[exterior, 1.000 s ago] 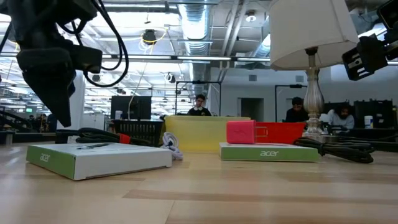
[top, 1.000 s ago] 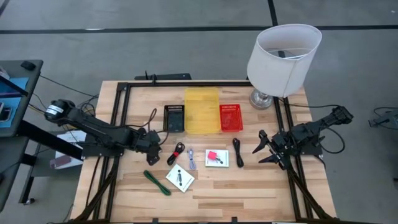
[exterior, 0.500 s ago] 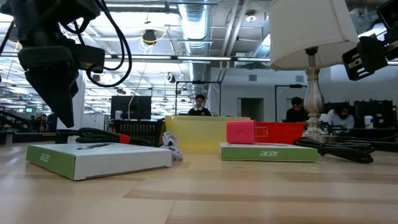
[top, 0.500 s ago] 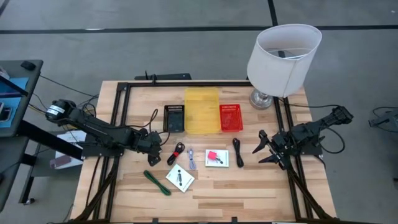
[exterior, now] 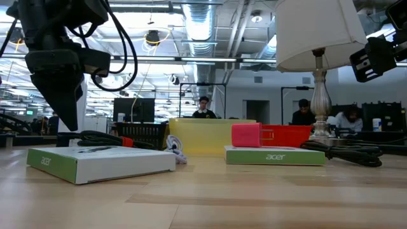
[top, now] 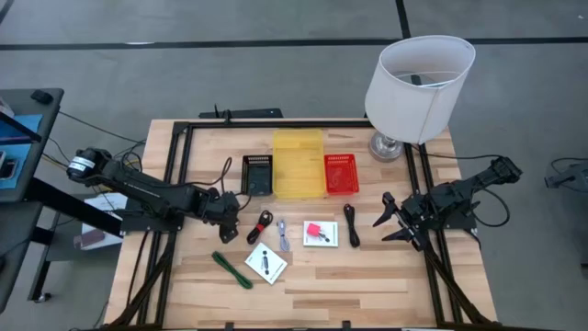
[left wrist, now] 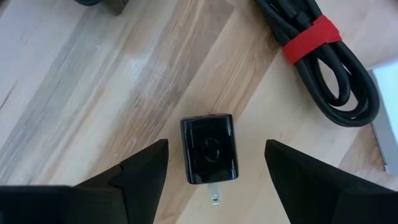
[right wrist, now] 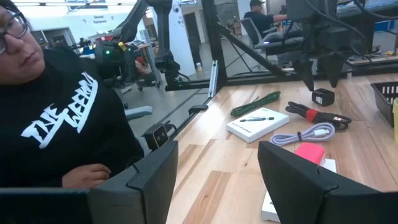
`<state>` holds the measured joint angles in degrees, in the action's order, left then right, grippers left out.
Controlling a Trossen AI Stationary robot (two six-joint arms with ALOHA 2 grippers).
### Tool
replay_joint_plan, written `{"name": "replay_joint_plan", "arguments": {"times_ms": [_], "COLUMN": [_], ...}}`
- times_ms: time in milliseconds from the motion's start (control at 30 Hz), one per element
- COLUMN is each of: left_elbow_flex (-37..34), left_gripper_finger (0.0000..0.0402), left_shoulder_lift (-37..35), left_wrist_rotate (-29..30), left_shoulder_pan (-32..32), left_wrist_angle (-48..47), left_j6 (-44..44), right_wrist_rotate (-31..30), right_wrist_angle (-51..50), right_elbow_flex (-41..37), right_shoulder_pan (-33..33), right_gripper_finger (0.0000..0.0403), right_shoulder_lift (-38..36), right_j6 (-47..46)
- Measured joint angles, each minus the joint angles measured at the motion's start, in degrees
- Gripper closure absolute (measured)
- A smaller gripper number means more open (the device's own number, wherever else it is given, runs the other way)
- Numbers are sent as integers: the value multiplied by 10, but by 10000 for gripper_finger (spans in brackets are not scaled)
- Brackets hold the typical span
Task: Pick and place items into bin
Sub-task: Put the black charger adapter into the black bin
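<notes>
Looking down on the wooden tabletop (top: pixel 367 276), there's a yellow bin (top: pixel 298 164) in the middle with a black basket (top: pixel 256 174) on one side and a red one (top: pixel 341 173) on the other, plus a white lamp (top: pixel 418 78) in the corner. The left end effector (top: pixel 232 213) sits low just beside the red-banded black cord (top: pixel 260 225); the right end effector (top: pixel 390 223), fingers spread, hangs near the plain black cord (top: pixel 352 223). Scattered in front: pale cable (top: pixel 283 235), white box with a pink charger on it, black-marked box (top: pixel 265 264), green cord (top: pixel 231 269).

1. White square boxes: two, one with a pink charger on top, one with a black mark (top: pixel 266 264).
2. Cords: four: red-black (top: pixel 259 226), black (top: pixel 352 223), pale (top: pixel 283 235), green.
3. Green cord (top: pixel 231 269): one.
4. Small black block (left wrist: pixel 209 149): one.
5. Bins: three: black (top: pixel 256 174), yellow (top: pixel 299 163), red (top: pixel 341 173).
6. Lamp (top: pixel 418 78): one.
</notes>
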<state>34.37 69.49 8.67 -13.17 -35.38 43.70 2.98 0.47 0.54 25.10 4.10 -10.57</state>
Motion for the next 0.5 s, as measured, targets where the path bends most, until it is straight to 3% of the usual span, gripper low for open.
{"name": "replay_joint_plan", "arguments": {"times_ms": [500], "left_elbow_flex": [0], "left_gripper_finger": [141], "left_shoulder_lift": [52], "left_wrist_rotate": [-34], "left_shoulder_pan": [6], "left_wrist_angle": [35], "left_j6": [-23], "right_wrist_rotate": [0], "right_wrist_angle": [0], "right_elbow_flex": [0], "right_shoulder_pan": [0], "right_gripper_finger": [184], "right_shoulder_lift": [0], "right_j6": [0]}}
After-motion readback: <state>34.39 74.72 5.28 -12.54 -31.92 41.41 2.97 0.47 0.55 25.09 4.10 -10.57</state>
